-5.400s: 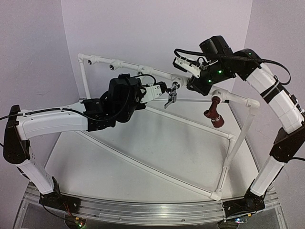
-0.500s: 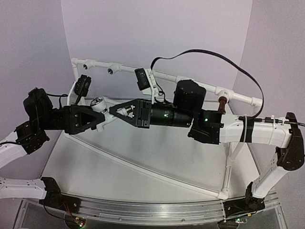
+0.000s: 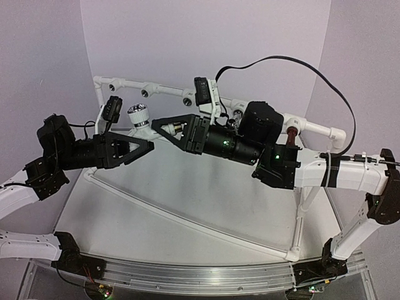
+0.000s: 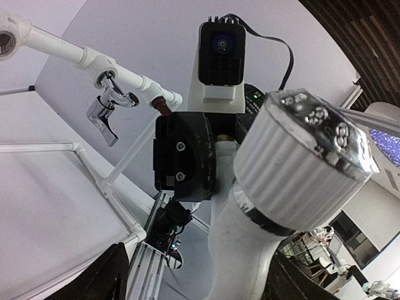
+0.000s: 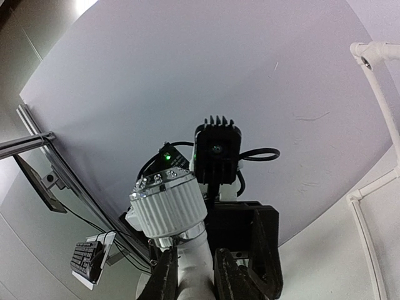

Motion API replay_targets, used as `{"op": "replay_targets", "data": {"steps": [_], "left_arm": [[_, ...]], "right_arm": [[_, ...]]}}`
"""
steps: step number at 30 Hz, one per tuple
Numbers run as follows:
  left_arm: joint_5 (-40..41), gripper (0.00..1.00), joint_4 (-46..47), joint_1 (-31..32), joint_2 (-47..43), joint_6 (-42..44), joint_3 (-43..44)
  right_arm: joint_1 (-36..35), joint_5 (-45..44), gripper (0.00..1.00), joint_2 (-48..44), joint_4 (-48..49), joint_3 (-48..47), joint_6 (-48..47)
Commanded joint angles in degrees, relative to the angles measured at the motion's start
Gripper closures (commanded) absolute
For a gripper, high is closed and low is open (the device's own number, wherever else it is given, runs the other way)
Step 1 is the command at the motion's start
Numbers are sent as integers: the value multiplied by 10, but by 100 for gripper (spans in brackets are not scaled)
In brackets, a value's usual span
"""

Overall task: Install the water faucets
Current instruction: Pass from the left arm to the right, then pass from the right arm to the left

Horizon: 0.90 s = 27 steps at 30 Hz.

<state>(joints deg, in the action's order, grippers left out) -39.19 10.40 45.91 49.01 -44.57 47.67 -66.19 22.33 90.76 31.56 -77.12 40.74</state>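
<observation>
Table (image 3: 187, 187), one white faucet (image 3: 137, 115) in right pincer (image 3: 155, 123), left pincer (image 3: 150, 145) wide, one silver faucet (image 4: 106, 114)

The white PVC pipe frame (image 3: 319, 128) stands on the white table (image 3: 206, 187). Tee sockets (image 3: 145, 92) sit along its far-left rail. An aluminium rail (image 3: 187, 275) spans the near edge.

The right tool (image 5: 195, 278) enters at 6 o'clock, its two dark fingers (image 5: 166, 281) close against either side of the white faucet (image 5: 167, 209) stem. The faucet's ribbed knob, capped in studded silver, stands just left of centre. A black finned camera (image 5: 216, 149) sits behind it at 1 o'clock. A white pipe frame (image 5: 381, 103) runs down the 3 o'clock edge, and a keyboard (image 5: 87, 259) shows at 8 o'clock.
</observation>
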Motion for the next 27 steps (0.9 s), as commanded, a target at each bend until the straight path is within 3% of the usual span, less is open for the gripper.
{"op": "replay_targets", "data": {"steps": [1,9,16,23,27], "left_arm": [[14,24,22,-2,-3,19,46],[23,35,22,-2,8,22,56],[33,53,21,-2,9,23,62],[52,51,22,-2,-2,29,56],[53,68,21,-2,-7,34,57]], "right_arm": [[-1,0,100,-7,45,-24,14],[-1,4,100,2,47,-28,19],[-1,8,100,14,49,-37,24],[-1,9,100,25,51,-45,28],[-1,9,100,30,52,-48,30]]}}
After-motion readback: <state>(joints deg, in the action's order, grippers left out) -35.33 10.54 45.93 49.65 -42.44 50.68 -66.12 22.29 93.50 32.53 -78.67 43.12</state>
